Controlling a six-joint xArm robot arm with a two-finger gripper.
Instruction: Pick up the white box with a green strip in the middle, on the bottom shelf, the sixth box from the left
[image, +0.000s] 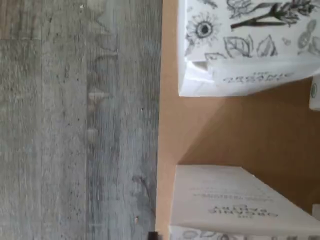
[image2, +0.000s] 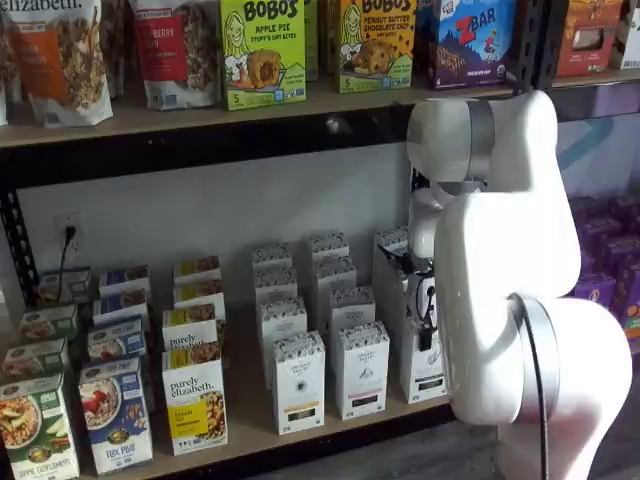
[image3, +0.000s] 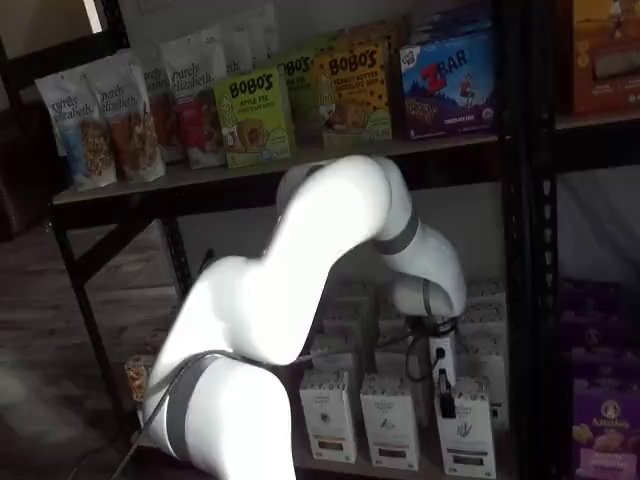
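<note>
Grasp looks to be the step in hand: the large white jointed robot arm (image2: 510, 300) reaches into the right end of the pale wooden bottom shelf with its black metal rail (image2: 245, 412). There the tall narrow white box with a speckled top band and dark base label (image2: 425, 368) stands at the front of its file, upright on the board. The white-bodied gripper with black fingers (image2: 425, 312) hangs at this carton's top, seemingly touching it. The fingers are set about half open and show side-on only, so I cannot tell whether they are clamped on it. The next move probably calls for a firm pinch on the carton's sides, then a straight lift clear of its neighbours. Count in a shelf view: one arm, one gripper, three files of similar white cartons, the two left files four deep, the right file partly hidden
</note>
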